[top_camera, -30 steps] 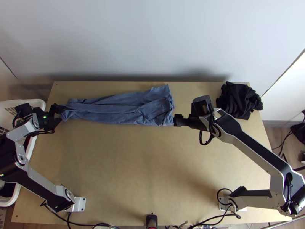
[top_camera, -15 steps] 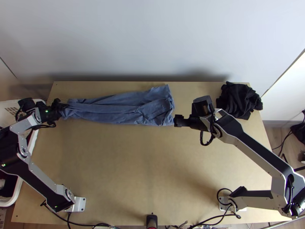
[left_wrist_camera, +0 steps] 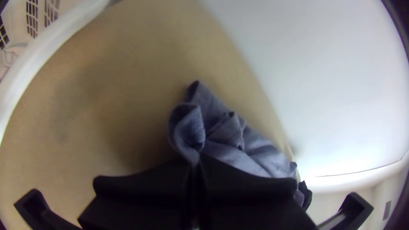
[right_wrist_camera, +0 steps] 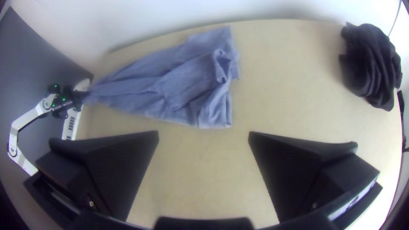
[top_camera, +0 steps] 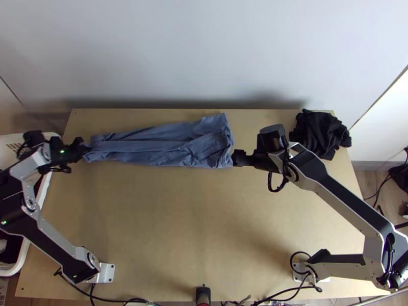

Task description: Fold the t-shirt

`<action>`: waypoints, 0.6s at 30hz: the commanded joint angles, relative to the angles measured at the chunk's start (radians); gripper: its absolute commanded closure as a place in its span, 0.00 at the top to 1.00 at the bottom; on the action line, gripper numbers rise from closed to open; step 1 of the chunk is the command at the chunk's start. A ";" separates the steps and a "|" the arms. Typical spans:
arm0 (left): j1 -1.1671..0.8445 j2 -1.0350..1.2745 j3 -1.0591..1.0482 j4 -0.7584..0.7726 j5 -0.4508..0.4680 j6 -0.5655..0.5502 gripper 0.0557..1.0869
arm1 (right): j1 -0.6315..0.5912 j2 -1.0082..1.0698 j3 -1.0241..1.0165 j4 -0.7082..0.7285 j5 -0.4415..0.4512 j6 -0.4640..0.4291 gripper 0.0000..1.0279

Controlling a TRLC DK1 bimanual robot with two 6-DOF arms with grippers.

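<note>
Pinching the left end of the blue t-shirt (top_camera: 163, 145), the left gripper (top_camera: 86, 148) has its fingers closed on the cloth, so the gripped bit is hidden and I honestly can't tell how many layers are in there. The shirt lies along the table's far side, narrow and bunched at left, wider and rumpled toward the middle. The left arm's elbow is cut off at the left edge, and that arm covers part of a white basket (top_camera: 23, 257), contents too dark to make out. The right arm bends sharply at far right, then angles back to the middle. Its gripper (top_camera: 235, 157) is wide open, right by the shirt's right end; can't say if they touch.
</note>
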 commanded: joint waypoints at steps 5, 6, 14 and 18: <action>0.107 -0.101 0.181 -0.298 -0.017 0.185 0.03 | -0.003 0.003 0.012 0.018 0.001 -0.002 0.95; 0.095 -0.103 0.207 -0.318 -0.019 0.183 0.03 | -0.003 0.003 0.015 0.019 0.001 0.002 0.95; -0.023 -0.114 0.243 -0.369 -0.075 0.191 0.03 | -0.004 0.000 0.043 0.019 0.001 0.002 0.95; -0.126 -0.109 0.285 -0.369 -0.124 0.173 0.03 | -0.008 -0.008 0.032 0.019 0.001 0.000 0.95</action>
